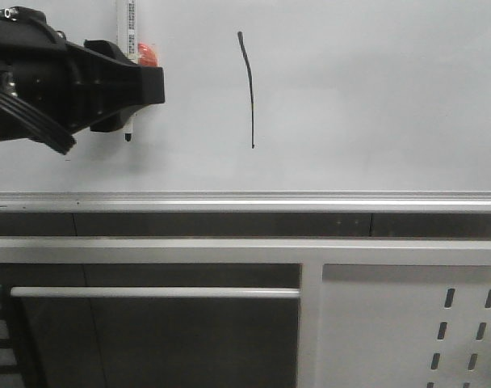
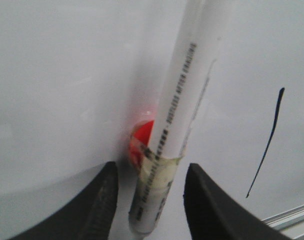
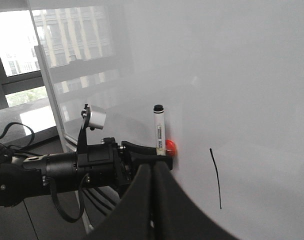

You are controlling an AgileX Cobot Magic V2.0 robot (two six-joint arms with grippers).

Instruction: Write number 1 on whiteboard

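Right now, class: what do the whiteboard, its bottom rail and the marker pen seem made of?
Whiteboard: glossy pale coated panel, reflecting windows in the right wrist view. Bottom rail: brushed silver metal, probably aluminium. Marker pen: smooth white barrel, likely plastic, with printed text.

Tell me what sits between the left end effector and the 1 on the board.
Nothing visible. Only bare whiteboard lies between the left end effector, with the marker between its fingers, and the 1.
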